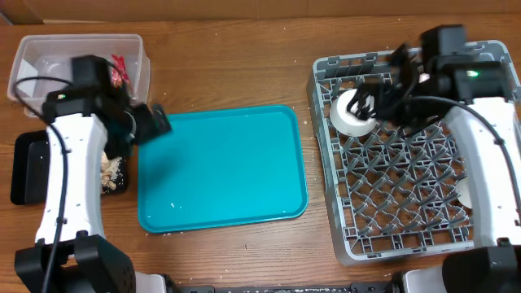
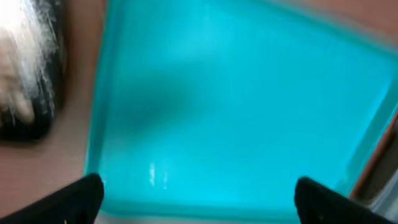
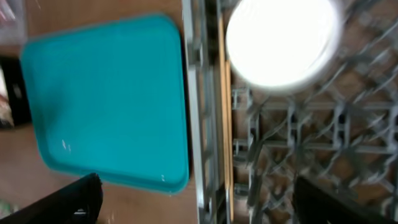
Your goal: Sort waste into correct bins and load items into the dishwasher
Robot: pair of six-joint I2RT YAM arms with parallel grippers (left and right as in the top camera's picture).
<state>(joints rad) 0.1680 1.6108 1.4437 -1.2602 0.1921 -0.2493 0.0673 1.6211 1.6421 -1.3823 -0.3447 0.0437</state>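
Note:
The grey dish rack [image 1: 407, 207] stands at the right, and a round white dish [image 1: 352, 115] sits in its far left corner. My right gripper [image 1: 379, 93] hovers open above that dish. In the right wrist view the dish [image 3: 283, 40] is blurred, and a thin wooden chopstick [image 3: 224, 112] lies along the rack's [image 3: 298, 149] left side; the gripper [image 3: 199, 205] is empty. My left gripper [image 1: 151, 124] hangs open and empty over the teal tray's left edge [image 1: 220, 167]. The clear tub [image 1: 77, 49] holds a red wrapper [image 1: 120, 69]. The black tray [image 1: 32, 167] holds beige scraps [image 1: 112, 171].
In the left wrist view the teal tray [image 2: 236, 106] fills the frame, bare, with the black tray [image 2: 53, 93] of rice and scraps at the left. Another white piece [image 1: 466, 192] shows in the rack beside the right arm. Small crumbs dot the wood near the teal tray.

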